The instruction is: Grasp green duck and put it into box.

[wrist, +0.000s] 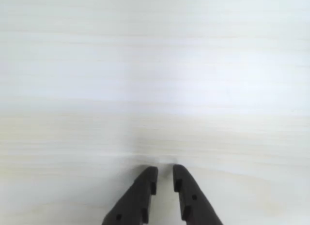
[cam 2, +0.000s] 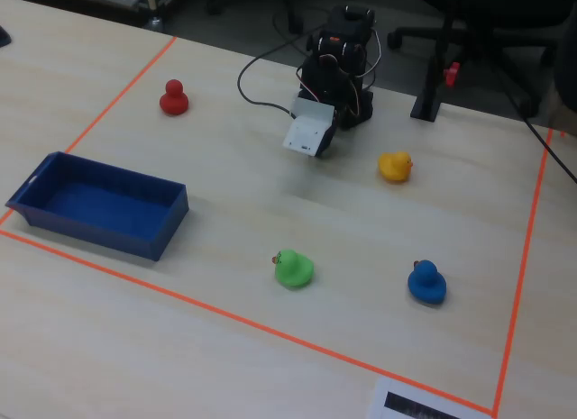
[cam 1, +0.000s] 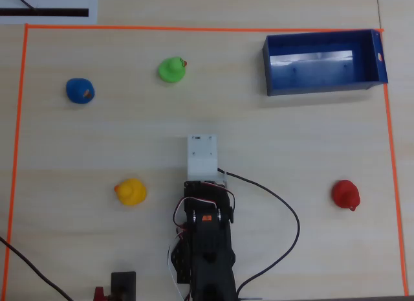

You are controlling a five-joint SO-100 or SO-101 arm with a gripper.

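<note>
The green duck (cam 1: 171,70) stands on the light wooden table, at the upper left of centre in the overhead view and at the front centre in the fixed view (cam 2: 293,268). The dark blue box (cam 1: 323,87) lies empty at the upper right overhead and at the left in the fixed view (cam 2: 99,234). My gripper (wrist: 164,169) shows two black fingers with only a narrow slit between them and nothing held, over bare table. The arm (cam 1: 207,236) is folded back near the table's lower middle, far from duck and box. A white wrist mount (cam 1: 202,155) hides the fingers from above.
A blue duck (cam 1: 81,91) sits left of the green one. A yellow duck (cam 1: 130,191) sits left of the arm, a red duck (cam 1: 345,194) to its right. Orange tape (cam 1: 19,120) frames the work area. A black cable (cam 1: 284,210) loops right of the arm.
</note>
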